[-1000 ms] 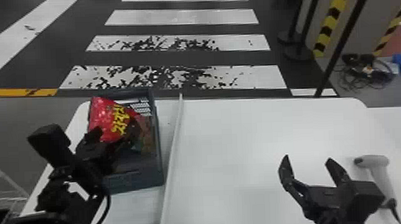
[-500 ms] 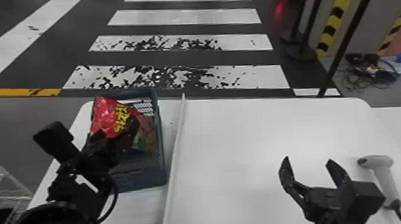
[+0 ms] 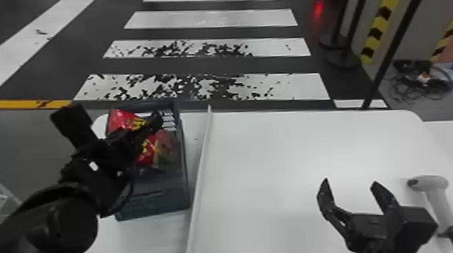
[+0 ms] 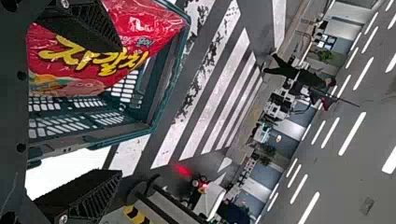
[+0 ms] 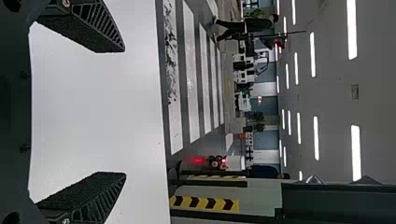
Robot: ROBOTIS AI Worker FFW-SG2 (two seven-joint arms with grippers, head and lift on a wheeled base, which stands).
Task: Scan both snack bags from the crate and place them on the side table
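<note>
L jaws [image 3: 140, 128] fwd, over 2 bags [image 3: 119, 118]

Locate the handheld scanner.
Head view, right side: the scanner lies on the white table, just right of the right end effector.

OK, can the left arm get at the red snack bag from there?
Probably yes: the left pincer is open over the crate, and I see no other item covering the red snack bag. The crate's walls may leave little room beside it.

A black finger [image 4: 86, 21] covers part of the red snack bag [image 4: 140, 25] in the crate [image 4: 169, 84], perhaps touching.
</note>
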